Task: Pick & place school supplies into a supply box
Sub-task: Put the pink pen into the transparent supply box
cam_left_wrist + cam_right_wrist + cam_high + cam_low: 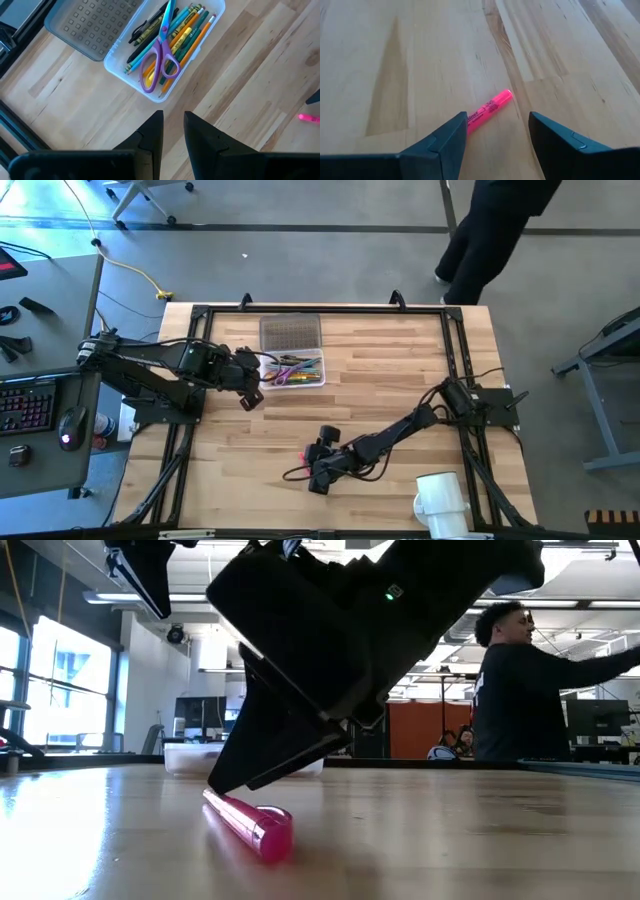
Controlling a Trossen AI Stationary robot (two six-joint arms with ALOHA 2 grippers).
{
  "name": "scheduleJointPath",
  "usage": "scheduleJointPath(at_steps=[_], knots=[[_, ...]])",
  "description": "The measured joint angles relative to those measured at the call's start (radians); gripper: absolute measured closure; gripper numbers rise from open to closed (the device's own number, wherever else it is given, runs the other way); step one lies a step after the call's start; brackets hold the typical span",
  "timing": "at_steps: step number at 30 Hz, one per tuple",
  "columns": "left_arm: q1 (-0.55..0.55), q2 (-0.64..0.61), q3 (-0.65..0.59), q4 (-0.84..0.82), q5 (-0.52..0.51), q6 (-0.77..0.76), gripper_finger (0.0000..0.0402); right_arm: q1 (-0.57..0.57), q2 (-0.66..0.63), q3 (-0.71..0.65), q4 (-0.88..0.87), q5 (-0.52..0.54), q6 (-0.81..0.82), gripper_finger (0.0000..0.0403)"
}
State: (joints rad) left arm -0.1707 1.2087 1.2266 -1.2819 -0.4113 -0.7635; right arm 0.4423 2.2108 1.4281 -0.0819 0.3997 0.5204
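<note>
The clear supply box holds several pens and pencils and purple-handled scissors; it stands at the far centre-left of the table. A pink highlighter lies flat on the wood near the table's front centre, and also shows in the low view. My right gripper is open, low over it, with the highlighter between the fingers and one end under one finger. My left gripper hovers just near-left of the box, empty, its fingers a narrow gap apart. My right gripper has one fingertip right at the highlighter's far end, coming down at a slant from the table's right. I cannot tell whether it touches. The highlighter lies flat on the table.
A flat grey textured rectangle lies just beyond the box. A white mug stands at the near right. Black frame rails run along the table's edges. A person stands beyond the far right corner.
</note>
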Motion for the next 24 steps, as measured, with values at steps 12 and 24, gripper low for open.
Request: scheduleJointPath(at_steps=[12, 24], knots=[[0.0, 0.0, 0.0, 0.0, -0.003, 0.0, 0.0291, 0.0, -0.048, -0.004, -0.175, -0.015, -0.085, 0.0204], [0.0, 0.0, 0.0, 0.001, -0.003, 0.02, 0.0291, 0.006, -0.12, -0.004, -0.043, -0.1, -0.232, 0.0204]])
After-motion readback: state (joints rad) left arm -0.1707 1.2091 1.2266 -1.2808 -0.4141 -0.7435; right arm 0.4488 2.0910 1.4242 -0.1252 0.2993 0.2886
